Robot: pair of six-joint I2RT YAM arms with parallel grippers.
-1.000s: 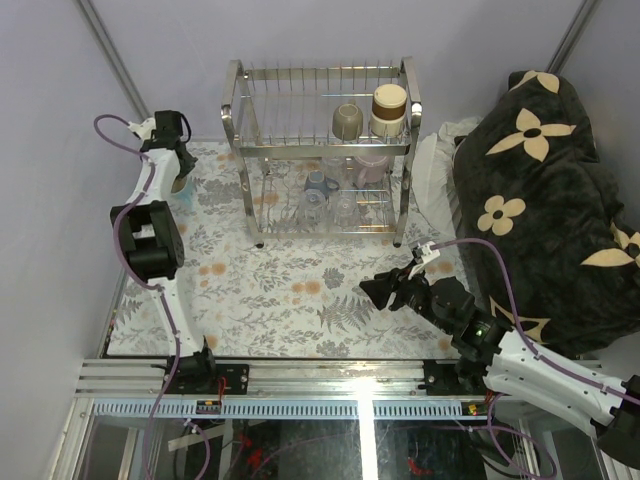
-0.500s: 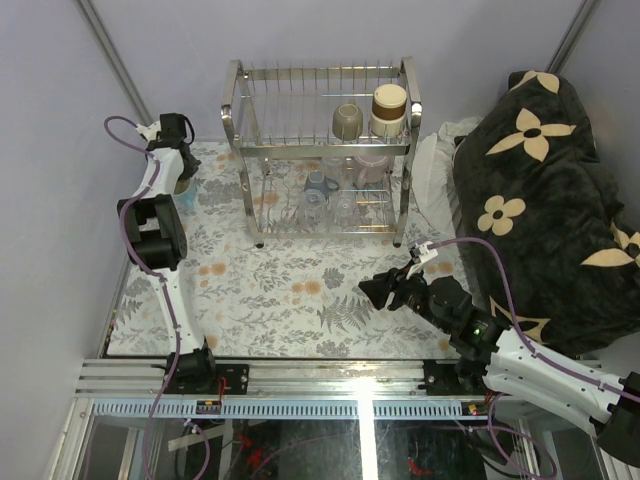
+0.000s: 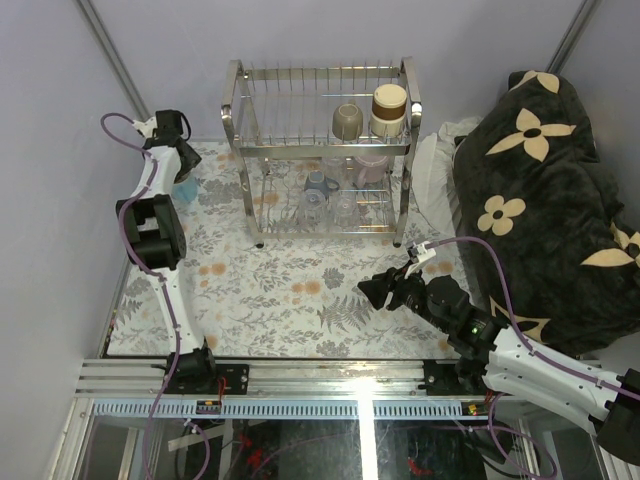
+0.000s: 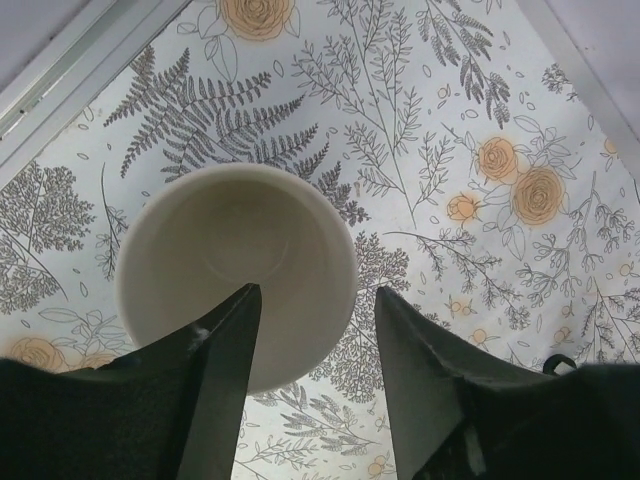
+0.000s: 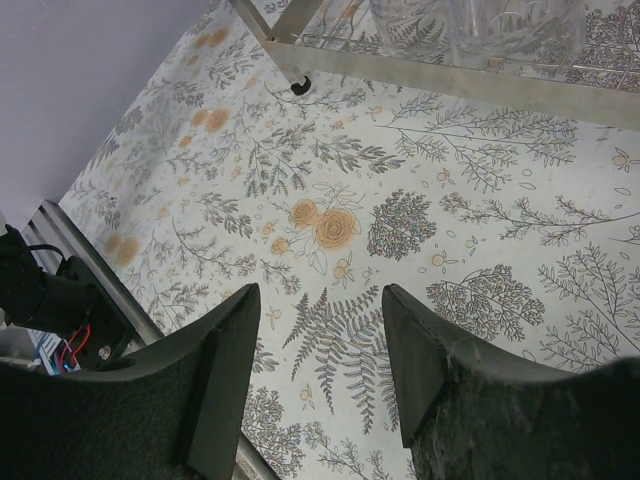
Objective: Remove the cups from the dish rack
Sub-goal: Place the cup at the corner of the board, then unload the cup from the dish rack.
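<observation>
The dish rack (image 3: 240,110) stands at the table's back. Its upper tier holds an olive-grey mug (image 3: 347,121) and a brown-and-cream cup (image 3: 389,108). Below sit a lilac mug (image 3: 372,165), a grey-blue cup (image 3: 318,183) and clear glasses (image 3: 346,208). A light blue cup (image 3: 186,190) stands upright on the table at the far left. My left gripper (image 3: 181,168) hovers over it, open. In the left wrist view the cup (image 4: 235,255) lies partly under the left finger of the gripper (image 4: 318,295), with a gap to the right finger. My right gripper (image 3: 372,290) hangs open and empty over the cloth (image 5: 320,300).
A dark flowered blanket (image 3: 545,190) fills the right side, with a white bundle (image 3: 432,170) beside the rack. The rack's lower bar (image 5: 450,80) and glasses (image 5: 500,25) are ahead of the right gripper. A metal rail (image 3: 300,375) runs along the near edge.
My left gripper has gone from shut to open above the light blue cup on the table. The right arm has hardly moved.
</observation>
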